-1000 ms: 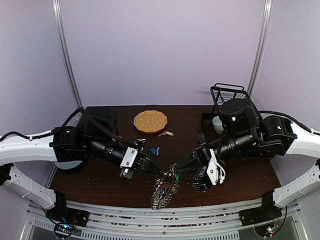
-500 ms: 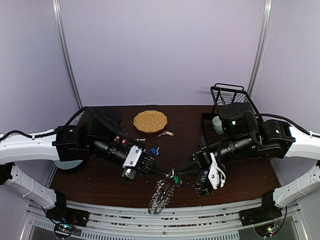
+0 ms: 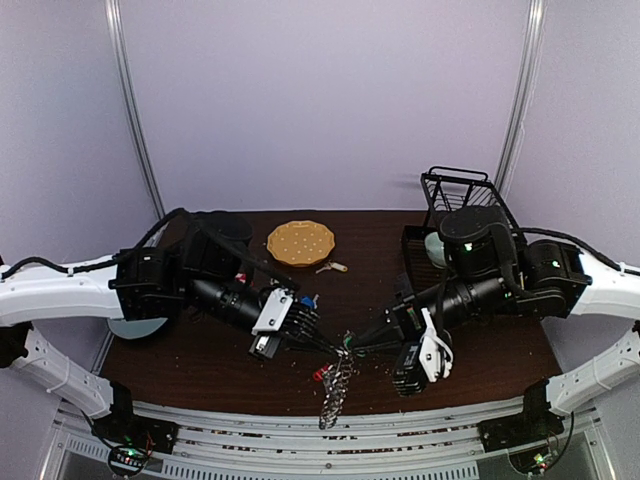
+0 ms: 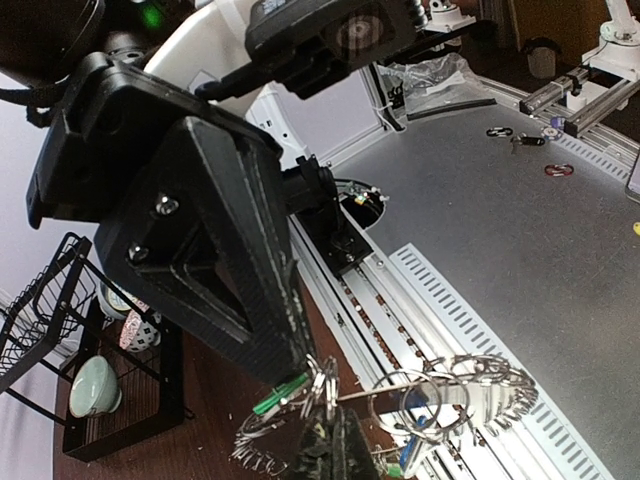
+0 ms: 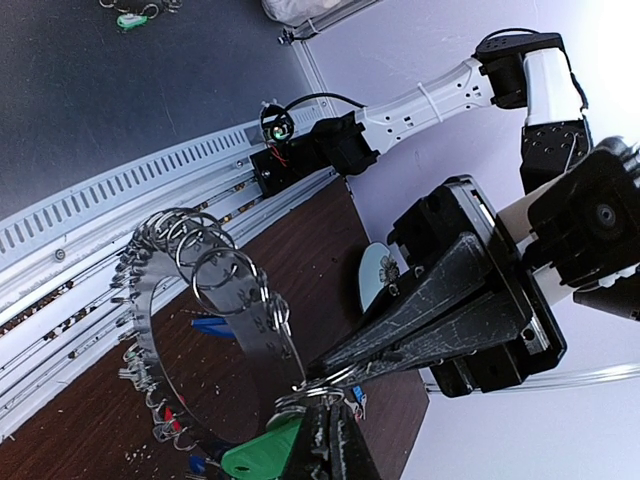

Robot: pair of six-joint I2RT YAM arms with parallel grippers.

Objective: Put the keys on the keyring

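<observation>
Seen from above, the left gripper (image 3: pixel 333 347) and right gripper (image 3: pixel 362 347) met tip to tip over the dark brown table (image 3: pixel 200 360). Both were pinched fully closed. The big silver wire keyring fringed with little metal loops (image 3: pixel 336 388) dangled right under them. A small blue-tagged silver key (image 3: pixel 308 300) lay loose, well apart.

In the left wrist view, the left one looked clamped on the keyring's wire, with a small green-tagged key (image 4: pixel 280 398) at the right gripper's tip.

In the right wrist view, that green key sat just beside the closed right fingers (image 5: pixel 322 440), though I couldn't tell if they actually held it. I reckon they were mid-threading it. The next move needs the key worked along the wire without dropping the ring.
</observation>
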